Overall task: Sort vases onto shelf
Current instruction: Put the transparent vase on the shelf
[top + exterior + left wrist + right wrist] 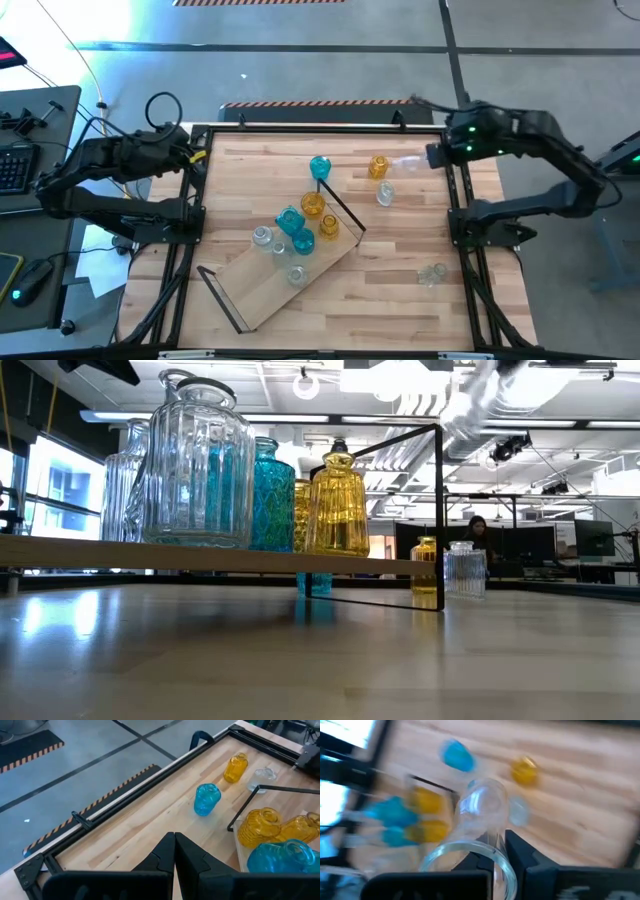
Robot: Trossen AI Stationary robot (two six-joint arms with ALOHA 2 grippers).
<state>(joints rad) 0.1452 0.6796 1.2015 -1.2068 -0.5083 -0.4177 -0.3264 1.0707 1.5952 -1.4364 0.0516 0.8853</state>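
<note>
From above, the shelf [285, 285] lies slantwise across the middle of the bench [480, 300], one wire end frame toward the near-left corner, the other toward the centre. A cluster of vases stands on its upper half: two teal, two amber [313, 205] and clear ones [262, 236]. Unsorted pieces stand apart on the bare wood: a teal vase [320, 167] and an amber vase [378, 166] toward the far edge, a clear one [385, 195] between them and the right edge, and another clear one [432, 273] near the right edge. The left gripper [197, 155] is parked over the far-left corner, shut and empty. The right gripper [432, 156] hangs over the far-right side with a clear vase [410, 160] at its tip.

At bench level, a ribbed clear vase [195, 465], a teal one [270, 495] and an amber one [338, 505] stand upright on the board, grouped by the end frame, likely to leave room.

The left wrist view shows its fingers [160, 857] pressed together, nothing between them.

The right wrist view, blurred by motion, shows the jaws clamped on the rim of the clear vase [480, 820], carried tilted, probably bound for the shelf.

No readable writing or label appears anywhere.
</note>
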